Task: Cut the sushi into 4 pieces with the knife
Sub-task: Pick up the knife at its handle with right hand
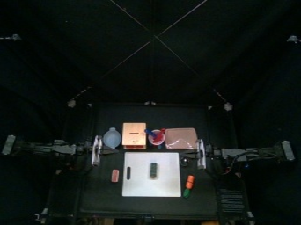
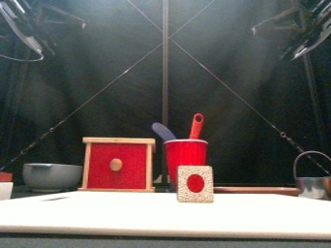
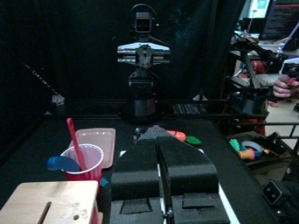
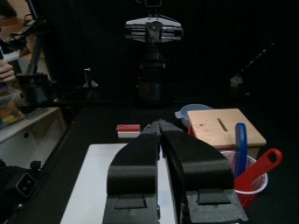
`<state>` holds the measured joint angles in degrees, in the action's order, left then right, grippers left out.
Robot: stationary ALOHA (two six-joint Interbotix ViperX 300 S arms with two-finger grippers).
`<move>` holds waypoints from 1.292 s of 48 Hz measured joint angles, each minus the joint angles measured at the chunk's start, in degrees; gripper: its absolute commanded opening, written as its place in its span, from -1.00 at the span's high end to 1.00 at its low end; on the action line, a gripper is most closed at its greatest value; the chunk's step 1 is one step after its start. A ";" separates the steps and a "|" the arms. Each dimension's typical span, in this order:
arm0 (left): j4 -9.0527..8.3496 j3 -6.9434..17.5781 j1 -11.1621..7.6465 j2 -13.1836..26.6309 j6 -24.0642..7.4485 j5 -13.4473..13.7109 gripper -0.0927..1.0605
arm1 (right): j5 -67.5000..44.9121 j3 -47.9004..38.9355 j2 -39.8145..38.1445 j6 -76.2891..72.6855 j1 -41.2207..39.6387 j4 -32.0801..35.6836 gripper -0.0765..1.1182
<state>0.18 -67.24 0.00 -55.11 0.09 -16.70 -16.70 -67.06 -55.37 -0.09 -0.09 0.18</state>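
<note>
Opening stage, no cut yet made. The sushi roll (image 1: 156, 168) lies whole on the white cutting board (image 1: 141, 185) at the front centre of the tabletop (image 1: 100, 198). The left gripper (image 3: 158, 147) and right gripper (image 4: 160, 131) rest at either side, fingers closed on nothing. Next, 1 gripper must open and draw a knife (image 2: 195, 126) from the red cup (image 2: 187, 157). The cup hides the red knife's blade.

bowl (image 2: 49, 175): right side hidden behind the wooden box (image 2: 118, 165).
red cup (image 2: 185, 153): base hidden behind the sushi roll (image 2: 195, 183).
metal cutter (image 2: 315, 180): cut off by the front view's right edge.
orange toy (image 1: 189, 182): too small to identify.
</note>
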 measured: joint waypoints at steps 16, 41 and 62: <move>-1.32 -1.23 0.09 7.03 -0.26 -9.49 0.91 | 3.16 5.71 5.54 -1.14 -9.40 -4.75 0.80; -1.32 -0.62 7.82 17.93 -0.26 -10.37 0.90 | 35.60 33.22 25.49 -0.53 -28.56 -5.01 0.63; -1.32 -0.62 9.76 18.11 -0.26 -10.37 0.90 | 53.88 47.37 37.27 2.46 -30.85 -8.96 -0.58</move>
<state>-1.14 -67.85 9.76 -37.00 -0.18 -27.07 37.18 -19.69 -18.11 2.37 -30.94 -8.79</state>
